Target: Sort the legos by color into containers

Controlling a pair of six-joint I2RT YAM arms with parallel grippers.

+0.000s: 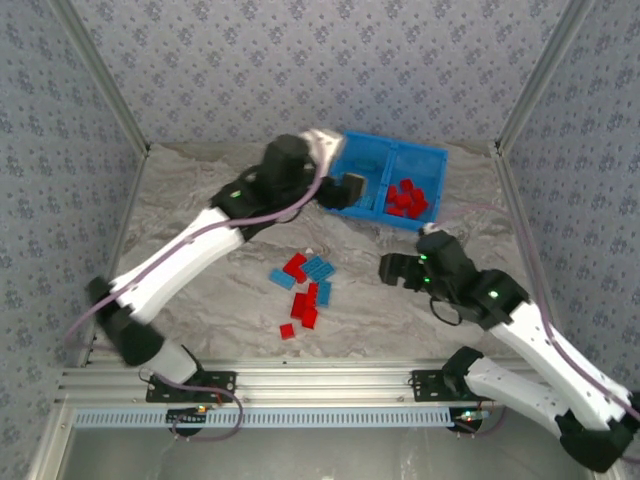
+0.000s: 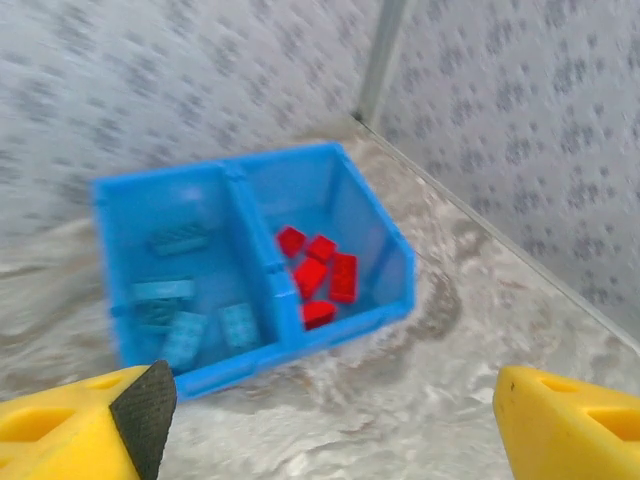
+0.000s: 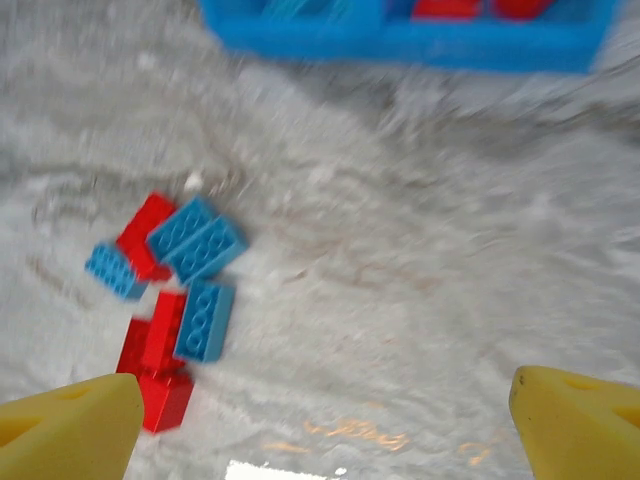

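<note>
The blue bin (image 1: pixel 396 143) stands at the back of the table, its two containers side by side. Several red legos (image 1: pixel 407 197) lie in the right container. In the left wrist view, light blue legos (image 2: pixel 185 320) lie in the left container and red legos (image 2: pixel 320 275) in the right. My left gripper (image 1: pixel 352 187) hovers at the bin's left front and stands open (image 2: pixel 325 425), nothing between its fingers. A loose pile of red and blue legos (image 1: pixel 305 290) sits mid-table. My right gripper (image 1: pixel 392 268) is open (image 3: pixel 325 425) to the right of that pile, with blue bricks (image 3: pixel 197 237) and red bricks (image 3: pixel 150 350) at its left.
Patterned walls with metal corner posts (image 1: pixel 535 75) close in the table on three sides. An aluminium rail (image 1: pixel 320 385) runs along the near edge. Bare marbled tabletop (image 3: pixel 400 300) lies between the pile and the bin.
</note>
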